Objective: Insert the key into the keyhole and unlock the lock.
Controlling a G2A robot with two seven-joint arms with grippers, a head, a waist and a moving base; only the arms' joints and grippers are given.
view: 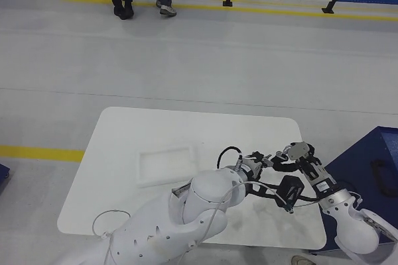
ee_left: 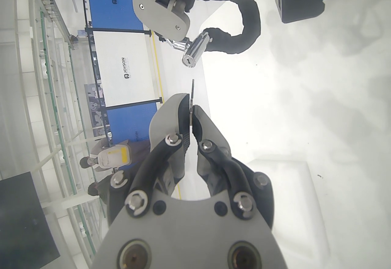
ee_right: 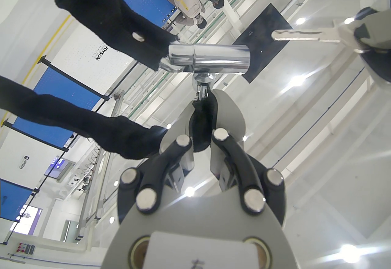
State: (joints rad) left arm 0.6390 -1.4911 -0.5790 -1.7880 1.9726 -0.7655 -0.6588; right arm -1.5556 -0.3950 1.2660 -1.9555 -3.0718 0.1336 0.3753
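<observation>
The key [ee_left: 192, 92], a thin flat blade clenched in the left tool [ee_left: 191, 109], sits just short of the keyhole [ee_left: 188, 61] and looks off its axis. If pushed on like this, its tip could strike the chrome face and twist in the grip. The right tool [ee_right: 206, 102] grasps the lock [ee_right: 213, 57], a shiny cylinder on a black-sleeved cable [ee_right: 100, 10], above the near right part of the surface [view: 152, 132].

The room is bright, with round ceiling lamps [ee_right: 301, 20] shining like little stars far beyond the right claw [ee_right: 207, 102], and the silver lock [ee_right: 213, 60] at its tips has shiny white streaks. Ahead of the left claw [ee_left: 191, 108] the white table [ee_left: 275, 129] glows so hard that it looks washed out, and the thin key [ee_left: 192, 90] in that claw looks dark against it.
</observation>
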